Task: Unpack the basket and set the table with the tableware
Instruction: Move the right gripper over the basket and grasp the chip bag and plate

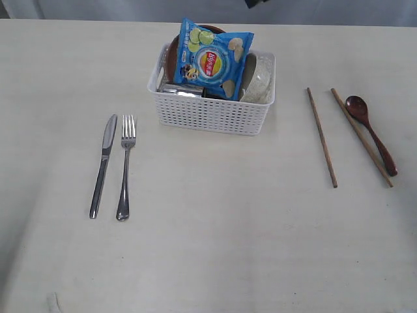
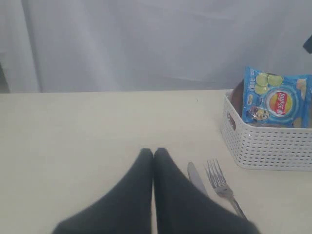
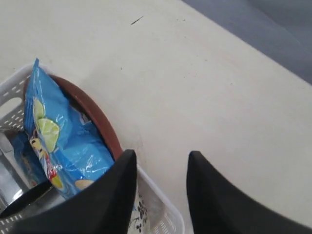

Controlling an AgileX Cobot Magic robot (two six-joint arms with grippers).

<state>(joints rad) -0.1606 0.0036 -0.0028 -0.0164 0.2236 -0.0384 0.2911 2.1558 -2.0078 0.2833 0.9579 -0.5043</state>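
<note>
The white basket [image 1: 212, 107] stands at the far middle of the table [image 1: 215, 228]. It holds a blue chip bag [image 1: 212, 59], a brown plate [image 1: 172, 55], a steel cup [image 1: 179, 90] and a cream bowl [image 1: 258, 81]. A knife [image 1: 103, 163] and a fork [image 1: 125, 166] lie side by side to its left. Two chopsticks [image 1: 322, 137] and a reddish-brown spoon [image 1: 370, 134] lie to its right. My right gripper [image 3: 161, 158] hangs open over the basket's rim [image 3: 156, 195], beside the plate [image 3: 97, 117] and the bag [image 3: 58, 141]. My left gripper [image 2: 154, 152] is shut and empty, well away from the knife [image 2: 196, 176] and fork [image 2: 222, 187].
A grey curtain [image 2: 146, 44] hangs behind the table's far edge. In the exterior view only a dark bit of arm [image 1: 256, 2] shows at the top edge. The second chopstick [image 1: 361, 137] lies touching the spoon.
</note>
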